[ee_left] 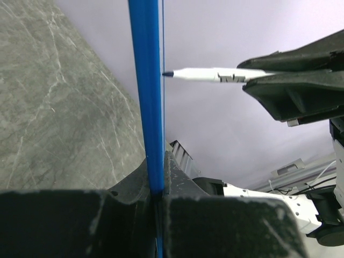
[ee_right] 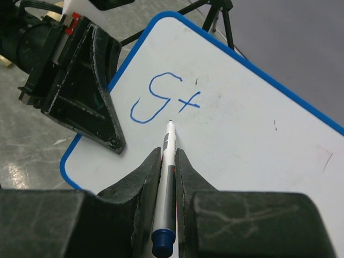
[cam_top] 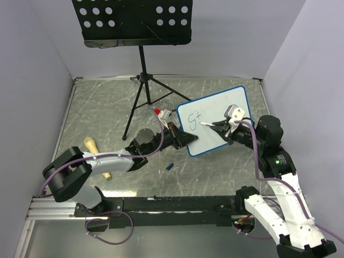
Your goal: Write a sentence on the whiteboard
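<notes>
Whiteboard (cam_top: pixel 215 107) edge pinched by left gripper (cam_top: pixel 188 140); right gripper (cam_top: pixel 216 126) pinches marker (ee_right: pixel 169 144), tip touching it at lettering's (ee_right: pixel 164 97) six o'clock.

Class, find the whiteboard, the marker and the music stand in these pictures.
whiteboard (cam_top: pixel 217 105), top view, bare white writing surface.
marker (ee_right: pixel 168 161), right wrist view, white barrel below the tip.
music stand (cam_top: pixel 134 21), top view, solid middle of the black tray.
</notes>
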Motion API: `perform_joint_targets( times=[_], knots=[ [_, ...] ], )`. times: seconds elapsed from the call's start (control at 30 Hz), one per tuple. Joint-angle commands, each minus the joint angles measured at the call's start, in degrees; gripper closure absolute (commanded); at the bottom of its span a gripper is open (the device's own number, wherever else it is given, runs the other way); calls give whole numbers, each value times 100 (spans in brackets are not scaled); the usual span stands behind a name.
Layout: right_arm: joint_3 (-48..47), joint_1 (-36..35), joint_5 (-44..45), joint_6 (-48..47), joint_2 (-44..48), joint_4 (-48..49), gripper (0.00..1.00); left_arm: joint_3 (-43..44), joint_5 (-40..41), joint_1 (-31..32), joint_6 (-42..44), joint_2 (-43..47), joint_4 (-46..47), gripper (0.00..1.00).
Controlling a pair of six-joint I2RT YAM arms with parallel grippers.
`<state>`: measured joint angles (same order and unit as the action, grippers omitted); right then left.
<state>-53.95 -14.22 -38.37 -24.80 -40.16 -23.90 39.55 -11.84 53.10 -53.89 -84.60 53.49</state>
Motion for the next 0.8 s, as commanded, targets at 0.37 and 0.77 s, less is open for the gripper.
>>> perform_joint_targets(
  times=[0.37,0.77],
  knots=[
    [-54,24,94,-60,0,8,100,18,15,-45,-96,356,996,99],
    [-168,33,40,186,-159,518,100,62,-152,-45,-192,233,1102,99]
  ],
)
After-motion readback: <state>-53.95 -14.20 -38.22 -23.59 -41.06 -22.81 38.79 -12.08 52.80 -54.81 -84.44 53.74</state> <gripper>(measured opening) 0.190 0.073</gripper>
